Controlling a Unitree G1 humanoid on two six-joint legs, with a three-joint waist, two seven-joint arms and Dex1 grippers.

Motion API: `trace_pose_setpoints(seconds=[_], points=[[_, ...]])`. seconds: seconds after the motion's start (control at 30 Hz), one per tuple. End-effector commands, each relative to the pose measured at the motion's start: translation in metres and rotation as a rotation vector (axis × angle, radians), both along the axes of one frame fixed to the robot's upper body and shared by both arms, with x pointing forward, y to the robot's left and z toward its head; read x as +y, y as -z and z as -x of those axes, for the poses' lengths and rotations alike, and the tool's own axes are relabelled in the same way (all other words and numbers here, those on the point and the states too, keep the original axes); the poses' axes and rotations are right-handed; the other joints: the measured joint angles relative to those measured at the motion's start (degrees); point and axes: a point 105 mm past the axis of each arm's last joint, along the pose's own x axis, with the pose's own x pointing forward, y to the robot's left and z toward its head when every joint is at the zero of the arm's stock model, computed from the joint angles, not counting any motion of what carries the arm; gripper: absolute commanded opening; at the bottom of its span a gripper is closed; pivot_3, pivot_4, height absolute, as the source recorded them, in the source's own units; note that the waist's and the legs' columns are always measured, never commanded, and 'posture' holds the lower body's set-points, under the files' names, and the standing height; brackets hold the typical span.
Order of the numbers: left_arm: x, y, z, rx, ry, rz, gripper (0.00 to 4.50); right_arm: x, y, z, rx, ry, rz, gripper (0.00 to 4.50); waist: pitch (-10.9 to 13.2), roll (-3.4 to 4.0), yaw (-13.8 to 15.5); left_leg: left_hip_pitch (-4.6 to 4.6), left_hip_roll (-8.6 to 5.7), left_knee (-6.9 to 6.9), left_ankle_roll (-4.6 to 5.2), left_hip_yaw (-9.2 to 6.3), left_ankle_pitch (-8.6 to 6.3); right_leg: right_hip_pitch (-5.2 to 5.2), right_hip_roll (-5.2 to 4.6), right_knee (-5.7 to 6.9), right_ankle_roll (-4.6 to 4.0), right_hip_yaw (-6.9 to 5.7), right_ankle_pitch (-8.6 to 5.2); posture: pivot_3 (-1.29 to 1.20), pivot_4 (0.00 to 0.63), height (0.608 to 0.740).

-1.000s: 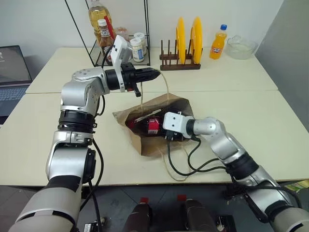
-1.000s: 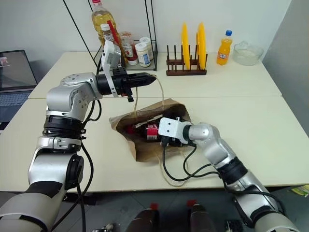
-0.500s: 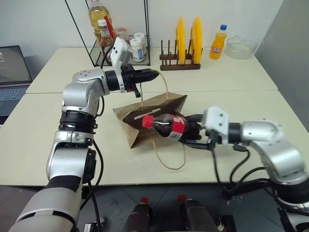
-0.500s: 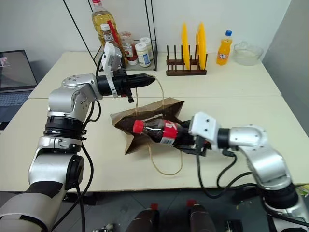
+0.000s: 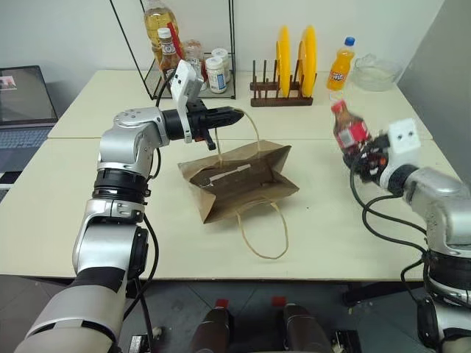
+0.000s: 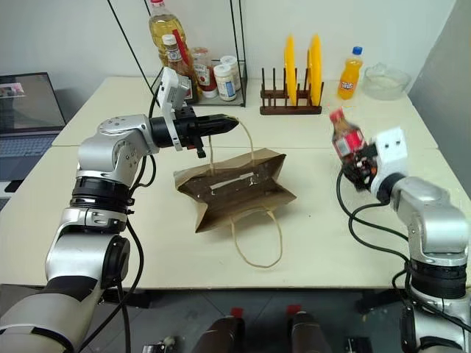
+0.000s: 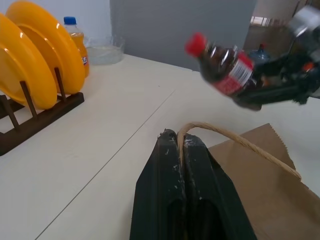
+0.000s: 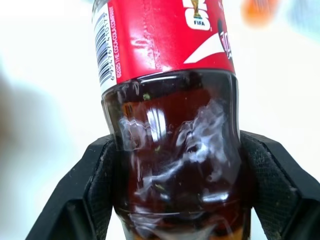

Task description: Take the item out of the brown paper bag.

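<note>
The small dark cola bottle with a red label and a red cap [image 5: 348, 128] is out of the bag and up in the air, gripped at its lower body by the right gripper [image 5: 366, 156], whose two black fingers [image 8: 95, 195] press against either side of the dark plastic. The bottle stands nearly upright, cap tilted slightly toward eleven o'clock, at about three o'clock from the creased brown kraft paper bag [image 5: 239, 179] and well apart from it.

The bag stands on the pale cream table [image 5: 66, 213], near the middle of the head view, with its mouth open upward. One thin tan cord handle [image 5: 263, 235] loops out toward six o'clock of the bag. The other cord handle [image 7: 235, 142] arches up from the bag's top edge into the left gripper [image 5: 234, 115], whose black fingers [image 7: 162, 175] are clenched together on it, pointing level toward three o'clock above the bag's upper rim.

At twelve o'clock from the bag, along the far edge of the table, stands a dark wooden rack holding two upright yellow plates [image 5: 294, 53]. An orange soda bottle with a blue cap [image 5: 338, 65] stands beside it, and a clear glass bowl [image 5: 375, 72] just past that. At eleven o'clock a black wire shelf [image 5: 193, 51] holds jars and bottles
</note>
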Motion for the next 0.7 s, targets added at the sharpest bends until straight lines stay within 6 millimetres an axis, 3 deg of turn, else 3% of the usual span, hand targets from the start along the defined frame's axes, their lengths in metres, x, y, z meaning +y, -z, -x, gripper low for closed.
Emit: trace_pose_setpoints(seconds=[0.03,0.27,0.3,0.37,0.53,0.7], points=[[-0.005,-0.016,0.004,-0.065,0.022,0.001,0.0,-0.012,0.004,-0.005,0.027,0.012,0.077,3.21,0.0,0.0,-0.38,0.0,0.01,0.0,0.01,0.02,0.0,0.0,0.0,-0.01,0.0,0.01,0.0,0.0,0.15,0.74],[-0.002,-0.014,0.005,-0.065,0.014,0.003,0.0,-0.015,0.032,-0.006,0.16,-0.036,0.114,3.21,0.0,0.0,-1.45,0.02,0.11,0.0,0.11,0.05,-0.05,0.01,0.06,0.03,0.0,-0.05,0.0,0.0,0.15,0.74],[-0.002,-0.014,0.005,-0.065,0.013,0.004,0.0,-0.017,0.034,-0.006,0.165,-0.036,0.121,3.93,0.0,0.0,-1.41,0.02,0.1,0.0,0.12,0.05,-0.05,0.04,0.06,0.03,0.0,-0.06,0.0,0.0,0.15,0.74],[-0.001,-0.014,0.006,-0.065,0.009,0.004,0.0,-0.018,0.033,-0.007,0.16,-0.045,0.129,4.48,0.0,0.0,-1.32,0.02,0.08,0.02,0.12,0.04,-0.05,0.08,0.06,0.0,0.0,-0.1,0.0,0.0,0.15,0.74],[0.002,-0.015,0.005,-0.069,-0.008,0.004,0.0,-0.008,0.01,-0.006,0.074,-0.086,0.086,4.48,0.0,0.0,-1.29,0.02,0.08,0.02,0.11,0.01,-0.04,0.08,0.05,0.01,0.0,-0.1,0.0,0.0,0.15,0.74],[0.016,-0.021,0.004,-0.067,-0.045,0.014,0.0,0.021,-0.035,0.006,-0.17,-0.157,0.111,4.48,0.0,0.0,-1.36,0.02,0.1,0.01,0.09,-0.07,-0.03,0.07,0.05,0.01,0.01,-0.09,0.0,0.0,0.15,0.74]])
